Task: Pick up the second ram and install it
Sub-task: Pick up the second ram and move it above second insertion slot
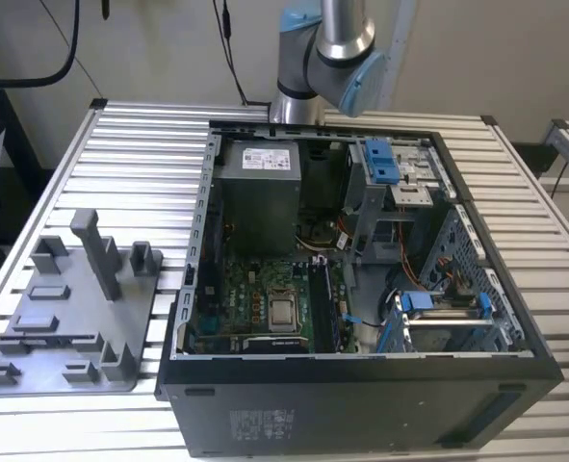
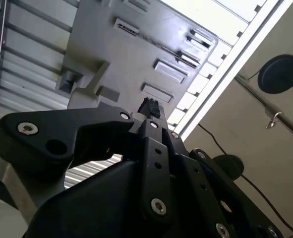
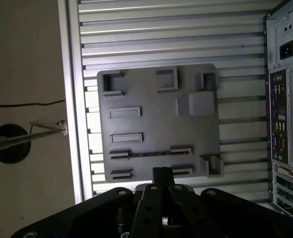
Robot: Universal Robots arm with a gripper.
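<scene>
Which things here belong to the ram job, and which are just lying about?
Job: gripper, tray, ram (probably the thin dark stick in the tray), open case.
Lying about: tall post, round stand on the floor.

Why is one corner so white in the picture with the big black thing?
In the second wrist view, bright light washes the table slats out to white, and the gripper near the lens looks dark against it; in the exterior view, the walls of the computer case shadow its inside.
</scene>
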